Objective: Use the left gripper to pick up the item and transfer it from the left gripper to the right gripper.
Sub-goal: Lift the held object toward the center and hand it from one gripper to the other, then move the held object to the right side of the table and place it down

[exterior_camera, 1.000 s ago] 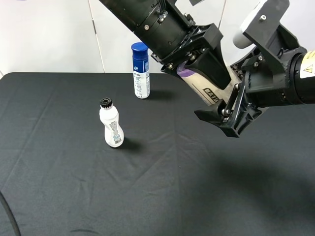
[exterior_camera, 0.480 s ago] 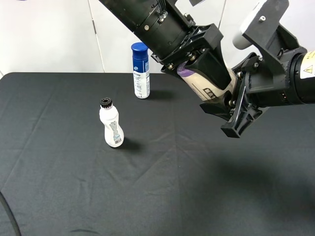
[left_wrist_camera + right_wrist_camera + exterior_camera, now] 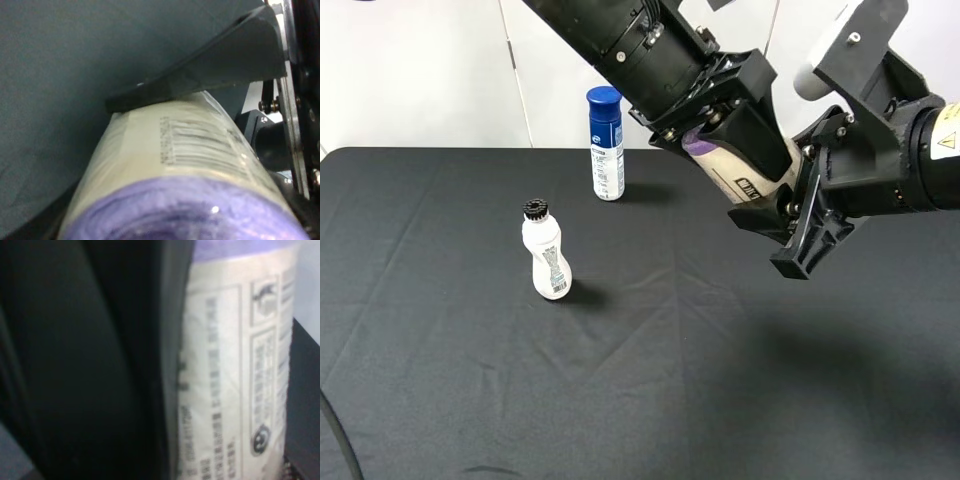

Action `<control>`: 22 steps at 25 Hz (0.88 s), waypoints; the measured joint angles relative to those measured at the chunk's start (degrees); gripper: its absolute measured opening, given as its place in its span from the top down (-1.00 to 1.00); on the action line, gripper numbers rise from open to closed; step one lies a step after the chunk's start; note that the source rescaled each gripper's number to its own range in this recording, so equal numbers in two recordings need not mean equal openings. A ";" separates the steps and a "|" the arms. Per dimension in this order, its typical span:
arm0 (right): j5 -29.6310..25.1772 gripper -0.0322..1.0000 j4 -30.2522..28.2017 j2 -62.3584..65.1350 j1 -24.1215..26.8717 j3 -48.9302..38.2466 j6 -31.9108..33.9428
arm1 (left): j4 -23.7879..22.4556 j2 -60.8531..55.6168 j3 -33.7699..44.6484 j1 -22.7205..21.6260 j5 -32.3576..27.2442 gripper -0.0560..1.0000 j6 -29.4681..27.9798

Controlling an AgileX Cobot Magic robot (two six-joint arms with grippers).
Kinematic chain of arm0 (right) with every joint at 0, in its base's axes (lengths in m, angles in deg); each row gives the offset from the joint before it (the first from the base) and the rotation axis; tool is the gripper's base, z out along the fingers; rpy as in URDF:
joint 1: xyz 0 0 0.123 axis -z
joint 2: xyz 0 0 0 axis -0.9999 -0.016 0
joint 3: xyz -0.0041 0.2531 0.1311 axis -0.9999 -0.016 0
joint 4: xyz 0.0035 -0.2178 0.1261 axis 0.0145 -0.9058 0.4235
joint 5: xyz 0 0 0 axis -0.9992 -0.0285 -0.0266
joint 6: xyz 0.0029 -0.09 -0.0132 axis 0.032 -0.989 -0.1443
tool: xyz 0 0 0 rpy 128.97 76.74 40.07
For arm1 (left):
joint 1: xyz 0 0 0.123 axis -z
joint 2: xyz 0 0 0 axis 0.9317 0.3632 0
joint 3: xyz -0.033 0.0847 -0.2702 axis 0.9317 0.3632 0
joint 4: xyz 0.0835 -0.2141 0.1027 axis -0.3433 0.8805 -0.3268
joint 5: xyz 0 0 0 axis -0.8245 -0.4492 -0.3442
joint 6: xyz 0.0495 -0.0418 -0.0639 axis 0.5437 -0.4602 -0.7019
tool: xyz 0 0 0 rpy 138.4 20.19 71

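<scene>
The item (image 3: pixel 740 178), a cream roll with lilac ends and a small black label, hangs tilted in the air right of centre. My left gripper (image 3: pixel 733 140) is shut on its upper part, reaching in from the upper left. My right gripper (image 3: pixel 782 235) comes from the right and its jaws sit around the roll's lower end, closed against it. The left wrist view shows the roll (image 3: pixel 175 150) under a black finger (image 3: pixel 210 70). The right wrist view shows the roll (image 3: pixel 235 380) pressed beside a black finger (image 3: pixel 100 365).
A white waisted bottle with a black cap (image 3: pixel 546 253) stands on the black table cloth (image 3: pixel 470 380) left of centre. A tall blue-capped bottle (image 3: pixel 607 143) stands at the back near the wall, behind the left arm.
The right gripper's jaws have narrowed around the roll's lower end. In the last half second almost nothing moved. The left gripper is still shut.
</scene>
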 joint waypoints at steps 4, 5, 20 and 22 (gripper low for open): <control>-1.01 0.90 0.00 -0.37 0.00 0.00 -0.05 | 0.97 0.00 0.00 0.07 3.40 -0.65 0.00; -1.13 0.90 0.00 -0.41 0.00 0.00 -0.05 | 0.97 0.00 0.00 0.07 3.47 -0.78 0.00; -1.87 0.90 0.00 -0.41 0.00 0.00 -0.13 | 0.86 -0.20 0.00 -0.56 1.69 -0.98 -0.18; -1.87 0.90 0.00 -0.41 0.00 0.00 -0.13 | 0.86 -0.78 0.00 -1.20 1.41 -0.99 -0.18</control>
